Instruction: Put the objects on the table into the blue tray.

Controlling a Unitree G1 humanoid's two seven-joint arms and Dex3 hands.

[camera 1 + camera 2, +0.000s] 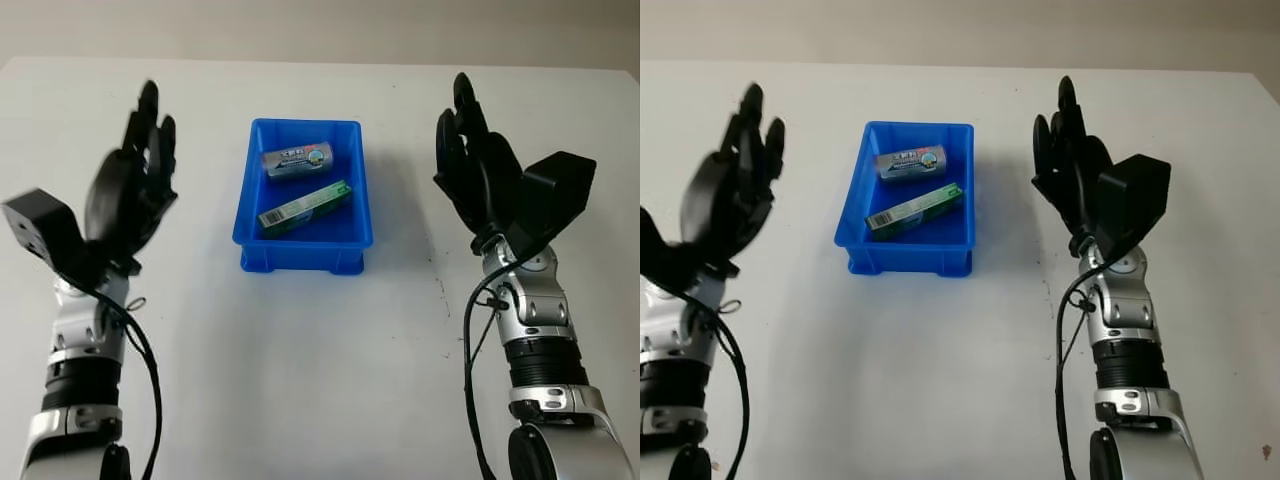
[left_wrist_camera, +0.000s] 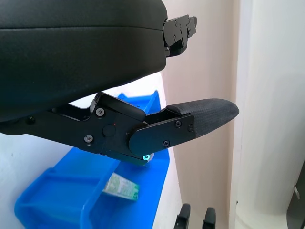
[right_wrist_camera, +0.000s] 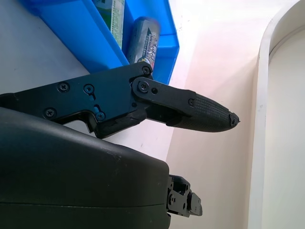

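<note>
Left eye view: a blue rectangular plastic tray point(image 1: 303, 252) is seen on the white table point(image 1: 300, 380), between the two raised black hands and well apart from each. Inside it, a silver cylindrical can point(image 1: 297, 160) is laid on its side beyond a green rectangular box point(image 1: 305, 207). The left hand point(image 1: 135, 190) is held open and empty to the tray's left. The right hand point(image 1: 480, 175) is held open and empty to its right.

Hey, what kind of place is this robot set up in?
Probably a lab or test bench, not a home: a bare white table against a plain wall, one blue tray holding a can and a green box, and an open robot hand on each side.
</note>
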